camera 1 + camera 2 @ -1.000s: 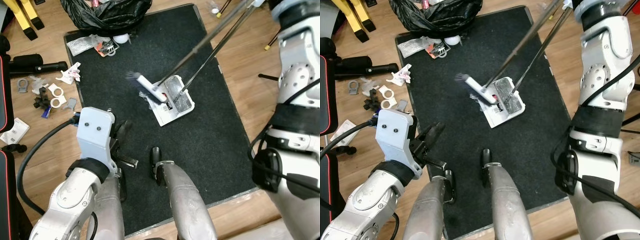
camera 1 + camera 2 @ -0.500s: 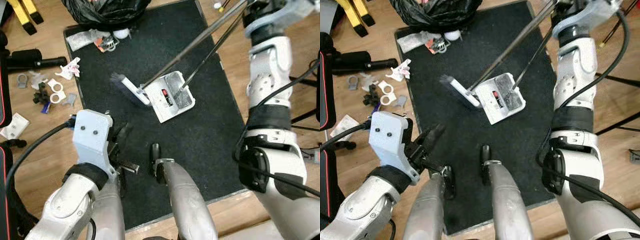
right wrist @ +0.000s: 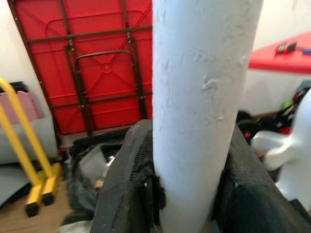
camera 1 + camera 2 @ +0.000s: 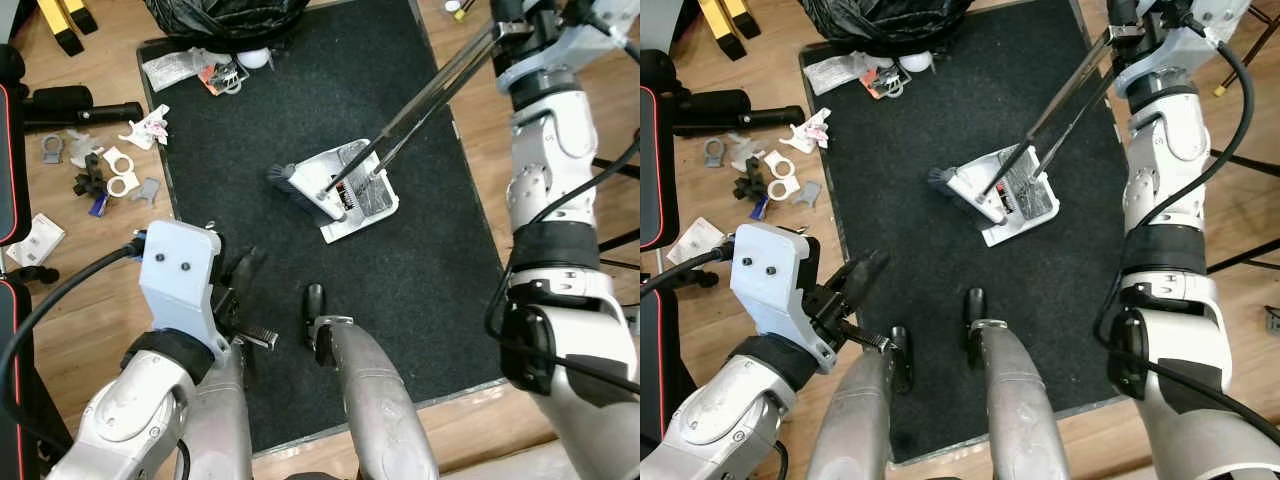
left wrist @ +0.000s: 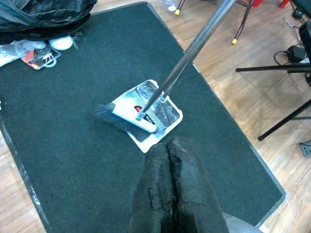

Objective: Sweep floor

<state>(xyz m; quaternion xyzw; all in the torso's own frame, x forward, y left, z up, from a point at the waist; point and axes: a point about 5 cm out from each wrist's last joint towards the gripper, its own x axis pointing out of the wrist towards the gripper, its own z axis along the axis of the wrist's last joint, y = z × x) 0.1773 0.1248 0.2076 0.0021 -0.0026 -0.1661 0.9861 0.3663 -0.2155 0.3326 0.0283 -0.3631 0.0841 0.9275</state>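
Debris (image 4: 105,170) lies on the wood floor (image 4: 90,260) well ahead of the left gripper (image 5: 167,187) and off to its left: white plastic rings, grey clips and a crumpled red-and-white wrapper, just outside the edge of the black mat (image 4: 420,260). Near the mat's far left corner sit a clear wrapper and a white ball, against a black rubbish bag (image 4: 225,15).

Left gripper: held well above the near part of the mat, fingers pressed flat together, grasping nothing.

Directly ahead of the left gripper, near the mat's centre, the broom head (image 5: 124,116) rests bristles-down against the open mouth of the white dustpan (image 5: 158,119). The two are touching. Crinkled silvery material and a small red item lie in the pan; what they are cannot be resolved.

From the broom head and the pan, two long metal handles (image 4: 420,105) slope up together toward the right gripper (image 4: 1130,25), which is raised high beyond the mat's far right edge. Right gripper: fingers (image 3: 131,194) clenched on a pale pole (image 3: 201,97); whether both handles lie in this grip is not clear. Behind that gripper stand a red folded frame and a yellow stand.
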